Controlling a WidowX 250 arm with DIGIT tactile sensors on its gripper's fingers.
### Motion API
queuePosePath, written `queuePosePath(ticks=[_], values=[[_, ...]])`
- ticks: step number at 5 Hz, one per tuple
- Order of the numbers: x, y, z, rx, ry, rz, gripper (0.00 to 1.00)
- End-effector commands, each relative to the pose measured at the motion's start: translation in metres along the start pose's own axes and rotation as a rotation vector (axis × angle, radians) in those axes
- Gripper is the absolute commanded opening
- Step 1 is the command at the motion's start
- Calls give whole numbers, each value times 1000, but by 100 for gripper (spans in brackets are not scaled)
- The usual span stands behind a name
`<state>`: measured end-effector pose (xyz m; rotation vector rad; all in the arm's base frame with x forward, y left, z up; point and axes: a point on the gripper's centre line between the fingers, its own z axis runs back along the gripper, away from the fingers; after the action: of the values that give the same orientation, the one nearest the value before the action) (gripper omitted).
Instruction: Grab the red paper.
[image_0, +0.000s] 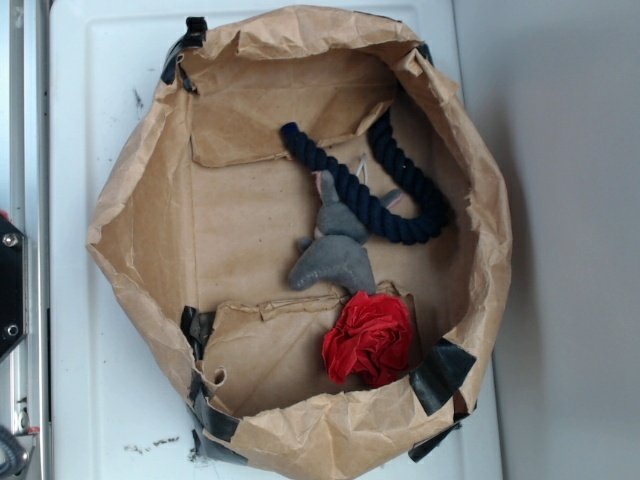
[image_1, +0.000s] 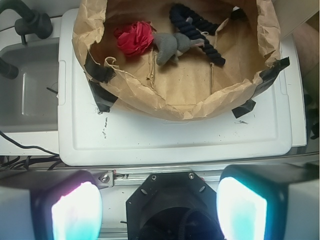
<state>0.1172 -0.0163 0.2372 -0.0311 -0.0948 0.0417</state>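
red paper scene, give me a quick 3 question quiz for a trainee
1. True or false: the red paper lies inside the brown paper bag.
2. What lies directly beside the red paper? A) dark blue rope B) grey plush toy C) black tape
3. Fill in: in the wrist view the gripper is ____, with nothing between its fingers.

Key
1. True
2. B; the toy's lower end meets the paper, while the rope lies farther off, on the toy's other side.
3. Open; it is outside the bag, apart from the paper.
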Motion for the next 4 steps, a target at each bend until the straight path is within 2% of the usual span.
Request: queuePosePath(ticks=[1,2,3,4], values=[[0,0,0,0,0,0,100],[49,3,-13,-18,-10,-157,100],[98,-6,-22,5,-43,-180,100],[146,-13,-25,-104,-52,-387,100]])
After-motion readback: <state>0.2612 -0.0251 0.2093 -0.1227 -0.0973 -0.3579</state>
